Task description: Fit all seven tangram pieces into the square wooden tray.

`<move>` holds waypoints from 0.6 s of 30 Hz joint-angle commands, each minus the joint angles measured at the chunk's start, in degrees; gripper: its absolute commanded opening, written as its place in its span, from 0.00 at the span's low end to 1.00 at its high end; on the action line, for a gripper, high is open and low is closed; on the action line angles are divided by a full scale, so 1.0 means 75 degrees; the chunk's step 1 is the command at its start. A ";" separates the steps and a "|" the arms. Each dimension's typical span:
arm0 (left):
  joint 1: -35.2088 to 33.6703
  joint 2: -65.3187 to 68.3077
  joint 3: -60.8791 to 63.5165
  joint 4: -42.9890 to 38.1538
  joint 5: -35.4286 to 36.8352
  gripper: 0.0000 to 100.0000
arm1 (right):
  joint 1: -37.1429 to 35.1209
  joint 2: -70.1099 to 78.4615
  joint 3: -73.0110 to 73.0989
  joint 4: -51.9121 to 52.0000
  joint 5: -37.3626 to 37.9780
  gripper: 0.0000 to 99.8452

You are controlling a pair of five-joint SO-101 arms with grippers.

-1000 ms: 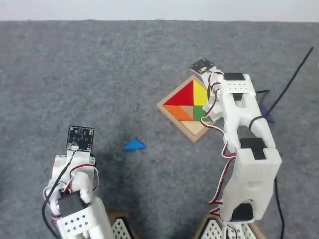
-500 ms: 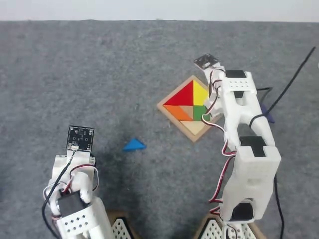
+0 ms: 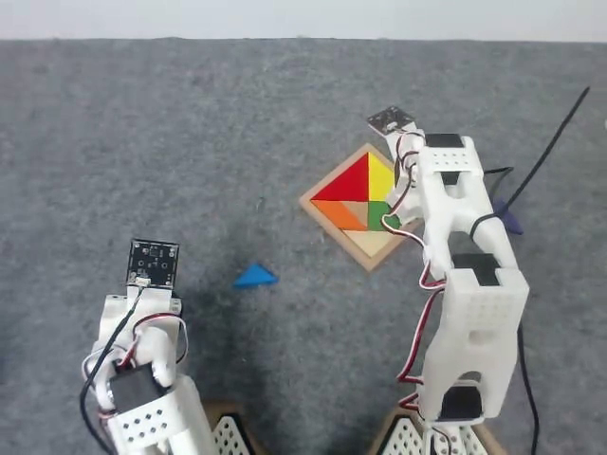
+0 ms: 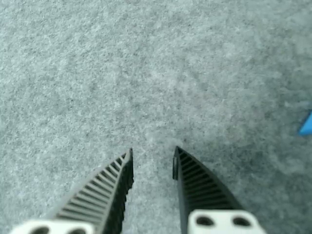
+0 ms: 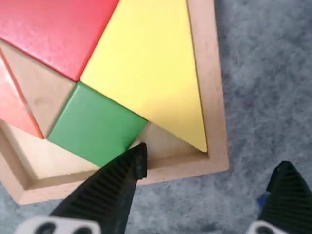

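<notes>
Wooden tray (image 5: pixel 205 58) partly filled, blue triangle (image 3: pixel 255 277) well apart, right gripper (image 5: pixel 213 156) fingers spread astride its rim, left gripper (image 4: pixel 153 151) fingers slightly parted.

One tray (image 3: pixel 376 254), seven pieces (image 3: pixel 353 182), two arms (image 3: pixel 471 284)

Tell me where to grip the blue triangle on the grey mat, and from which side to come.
Come straight down: the blue triangle lies flat on the grey mat, so only its edges offer hold. Probably pinch its long edge, facing the arm bases, against the opposite corner, since no two edges are parallel.
</notes>
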 commanded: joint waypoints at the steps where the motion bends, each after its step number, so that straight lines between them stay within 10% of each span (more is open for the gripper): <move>1: -0.0012 -0.0047 -0.0053 -0.0070 -0.0047 0.13 | 0.0100 -0.0064 0.0105 0.0369 -0.0059 0.40; 18: -0.0012 -0.0047 -0.0053 -0.0070 -0.0047 0.13 | -0.0416 -0.4695 0.6072 -0.1705 -0.0445 0.40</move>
